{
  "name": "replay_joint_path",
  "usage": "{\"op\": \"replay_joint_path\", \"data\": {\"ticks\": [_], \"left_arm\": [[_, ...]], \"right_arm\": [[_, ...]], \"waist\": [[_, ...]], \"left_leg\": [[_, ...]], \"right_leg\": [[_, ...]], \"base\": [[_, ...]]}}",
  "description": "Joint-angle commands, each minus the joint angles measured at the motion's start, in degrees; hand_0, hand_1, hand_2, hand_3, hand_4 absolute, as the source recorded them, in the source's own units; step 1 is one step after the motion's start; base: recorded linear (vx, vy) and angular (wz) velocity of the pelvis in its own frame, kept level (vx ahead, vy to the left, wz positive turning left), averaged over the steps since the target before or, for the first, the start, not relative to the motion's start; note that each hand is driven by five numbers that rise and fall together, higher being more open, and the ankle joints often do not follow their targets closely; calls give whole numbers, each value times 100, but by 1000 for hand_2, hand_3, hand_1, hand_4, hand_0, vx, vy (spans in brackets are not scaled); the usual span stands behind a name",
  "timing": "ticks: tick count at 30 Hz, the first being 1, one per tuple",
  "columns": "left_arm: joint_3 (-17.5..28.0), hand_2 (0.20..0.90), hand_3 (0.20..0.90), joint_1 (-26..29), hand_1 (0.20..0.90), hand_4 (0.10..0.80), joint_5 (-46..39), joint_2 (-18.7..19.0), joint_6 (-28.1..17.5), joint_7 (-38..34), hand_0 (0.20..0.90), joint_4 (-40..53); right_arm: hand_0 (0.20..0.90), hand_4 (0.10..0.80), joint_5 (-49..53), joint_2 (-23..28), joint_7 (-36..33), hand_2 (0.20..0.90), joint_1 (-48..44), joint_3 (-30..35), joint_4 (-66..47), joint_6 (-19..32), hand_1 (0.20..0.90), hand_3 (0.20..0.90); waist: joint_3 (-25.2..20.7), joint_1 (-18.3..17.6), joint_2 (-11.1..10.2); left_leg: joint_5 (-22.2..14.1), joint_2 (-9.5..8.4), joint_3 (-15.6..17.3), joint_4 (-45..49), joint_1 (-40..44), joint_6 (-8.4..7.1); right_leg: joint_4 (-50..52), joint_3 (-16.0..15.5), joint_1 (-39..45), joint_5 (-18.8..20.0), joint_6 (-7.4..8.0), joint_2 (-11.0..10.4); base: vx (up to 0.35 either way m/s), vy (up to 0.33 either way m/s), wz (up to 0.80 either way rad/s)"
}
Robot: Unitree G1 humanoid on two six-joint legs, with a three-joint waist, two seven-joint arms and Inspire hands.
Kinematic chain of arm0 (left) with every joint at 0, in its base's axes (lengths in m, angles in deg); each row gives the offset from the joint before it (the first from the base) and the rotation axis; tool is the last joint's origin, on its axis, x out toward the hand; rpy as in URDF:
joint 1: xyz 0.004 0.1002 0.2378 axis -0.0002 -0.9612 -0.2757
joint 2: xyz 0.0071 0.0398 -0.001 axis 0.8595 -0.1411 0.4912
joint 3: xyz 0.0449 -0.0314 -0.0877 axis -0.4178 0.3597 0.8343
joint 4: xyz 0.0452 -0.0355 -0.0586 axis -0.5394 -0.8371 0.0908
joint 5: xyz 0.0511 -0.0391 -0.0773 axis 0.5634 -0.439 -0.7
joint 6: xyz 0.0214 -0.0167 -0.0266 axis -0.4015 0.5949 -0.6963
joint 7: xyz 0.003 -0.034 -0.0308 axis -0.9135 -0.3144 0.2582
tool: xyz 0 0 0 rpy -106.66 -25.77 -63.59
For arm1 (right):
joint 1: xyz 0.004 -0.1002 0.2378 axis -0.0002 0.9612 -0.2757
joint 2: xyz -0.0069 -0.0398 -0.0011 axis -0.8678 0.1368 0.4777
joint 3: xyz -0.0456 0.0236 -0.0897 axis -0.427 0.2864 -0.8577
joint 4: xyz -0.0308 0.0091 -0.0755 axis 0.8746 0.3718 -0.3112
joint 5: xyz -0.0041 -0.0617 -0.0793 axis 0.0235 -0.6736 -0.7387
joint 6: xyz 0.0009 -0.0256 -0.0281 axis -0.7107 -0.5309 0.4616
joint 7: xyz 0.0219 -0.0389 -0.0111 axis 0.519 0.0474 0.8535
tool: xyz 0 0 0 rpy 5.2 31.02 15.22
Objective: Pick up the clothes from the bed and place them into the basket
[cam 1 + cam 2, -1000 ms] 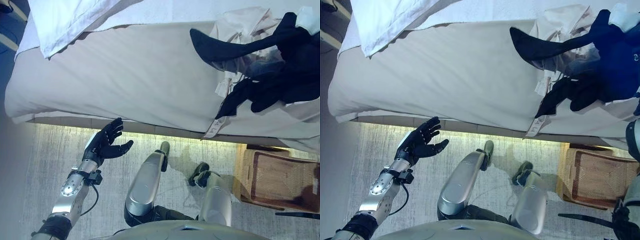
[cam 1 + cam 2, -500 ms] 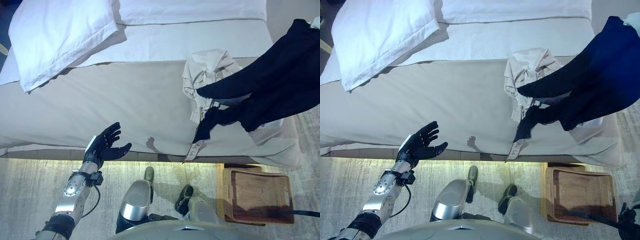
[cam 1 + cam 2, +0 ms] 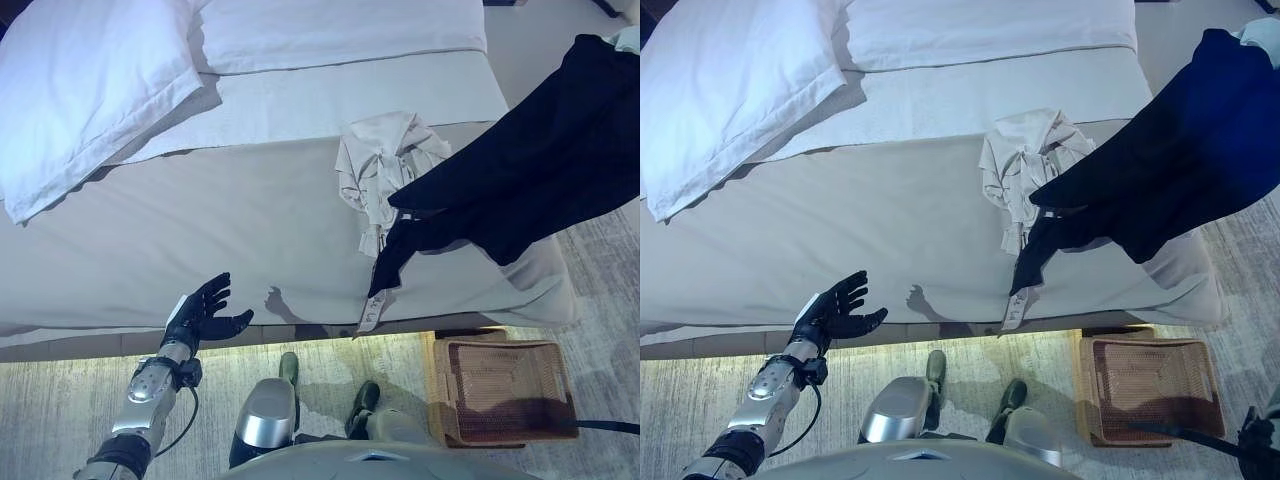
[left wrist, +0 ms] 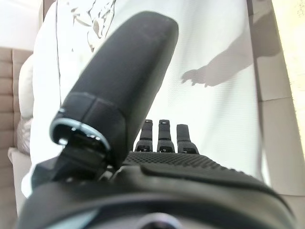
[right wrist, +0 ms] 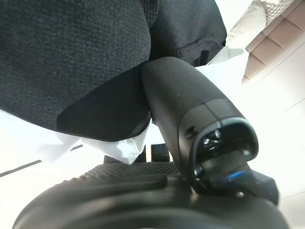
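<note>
Dark garment hides the right hand, cut off.

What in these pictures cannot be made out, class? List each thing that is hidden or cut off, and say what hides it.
- Right hand: absent from both eye views; in its wrist view the thumb presses the dark garment, the fingers mostly covered by cloth.
- Dark garment: its top runs off the eye views' right edge.
- Pale garment: partly covered by the dark one.
- Basket: its bottom lies in shadow.
- Pillow: cut by the left edge.
</note>
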Motion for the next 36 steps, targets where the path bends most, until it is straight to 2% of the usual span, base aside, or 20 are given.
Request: {"op": "replay_joint_path", "data": {"ticks": [1,3,9,20,30,36], "left_arm": [[-125,900,900,-92,900,800,301,210,-519,-78,900,-29],[-148,900,900,-37,900,800,341,207,-516,-94,900,-61],[-379,900,900,332,900,800,461,128,-592,-221,900,-525],[-187,900,900,525,900,800,490,-52,-503,-220,900,-1139],[-7,900,900,664,900,800,583,-58,-597,-227,900,-1457],[67,900,900,733,900,800,545,-44,-607,-135,900,-1556]], "right_arm": [[300,100,199,729,-799,300,-724,-743,-707,781,300,200],[300,100,220,762,-829,300,-766,-783,-754,793,300,200],[300,100,233,964,-1022,300,-1047,-1003,-1001,773,300,200],[300,100,283,1528,-1096,300,-508,-624,-1780,449,300,200],[300,100,342,2161,-854,300,576,235,-2230,563,300,200],[300,100,581,2296,-543,300,1532,1110,-2319,635,300,200]], "waist": [[-1647,-194,-304],[-1663,-239,-298],[-1827,-664,-274],[-1990,-1272,-283],[-2059,-1707,-288],[-2044,-1930,-248]], "left_leg": [[-150,388,50,-222,0,-430],[-155,396,91,-230,25,-431],[-154,433,350,-336,212,-447],[-283,490,613,-286,342,-420],[-376,543,777,-222,408,-387],[-470,597,860,-85,407,-379]], "right_leg": [[592,118,-338,-383,358,-228],[582,149,-340,-376,361,-222],[431,415,-339,-278,409,-159],[404,1027,-527,-244,415,-2],[536,1426,-696,-273,423,125],[677,1597,-822,-314,403,180]], "base": [[-43,-11,-24],[-24,-2,-23],[-9,6,-23],[18,10,-36],[16,-3,-27],[-6,-22,-20]]}}
